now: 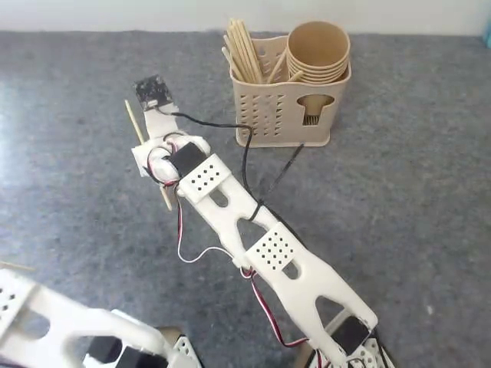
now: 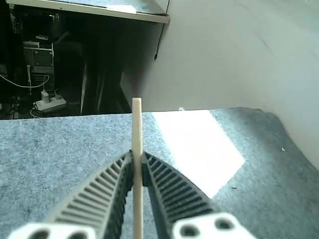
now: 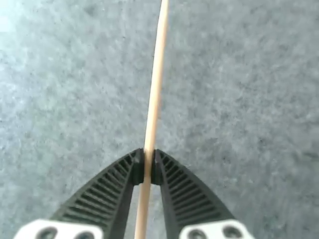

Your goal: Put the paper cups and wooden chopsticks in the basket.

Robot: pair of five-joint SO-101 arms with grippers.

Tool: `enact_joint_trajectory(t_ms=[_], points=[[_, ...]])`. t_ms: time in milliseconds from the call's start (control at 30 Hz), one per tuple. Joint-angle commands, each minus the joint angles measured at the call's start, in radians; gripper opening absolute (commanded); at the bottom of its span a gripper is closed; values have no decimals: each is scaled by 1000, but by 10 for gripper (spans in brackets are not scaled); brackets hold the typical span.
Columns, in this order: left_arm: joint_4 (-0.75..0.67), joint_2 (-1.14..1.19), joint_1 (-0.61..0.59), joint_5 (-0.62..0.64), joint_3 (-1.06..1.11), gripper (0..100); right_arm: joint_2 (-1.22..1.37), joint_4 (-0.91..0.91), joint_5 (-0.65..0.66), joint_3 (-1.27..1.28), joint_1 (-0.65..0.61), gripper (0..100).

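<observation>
The left hand is clamped on one chopstick by the tabletop's left edge. The right hand grips a second chopstick left of centre. At the far edge, the basket already holds stacked paper cups and a chopstick bundle. Seemingly only these two sticks remain. No writing is readable.

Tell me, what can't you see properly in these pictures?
High view: the basket wall hides the paper cups' bottoms.
High view: the right arm covers the right chopstick's middle.
Left wrist view: the bottom edge cuts off the left chopstick in the left gripper.
</observation>
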Motion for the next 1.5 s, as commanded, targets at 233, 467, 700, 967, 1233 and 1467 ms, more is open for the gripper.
enact_joint_trajectory(t_ms=[233,467,700,967,1233,1467], points=[[5,-38,-11,-9,-19,11,-352,188,-32,-61,18,8],[5,-38,-5,-9,-19,11,-573,371,-29,-61,25,8],[3,-40,-5,-9,-19,11,-786,498,-25,-60,25,7],[5,-40,-3,-9,-38,11,-1049,573,117,17,45,7],[124,-127,18,-26,-105,11,-1431,561,293,404,62,7],[244,-258,120,-63,-105,11,-1598,493,402,575,134,7]])
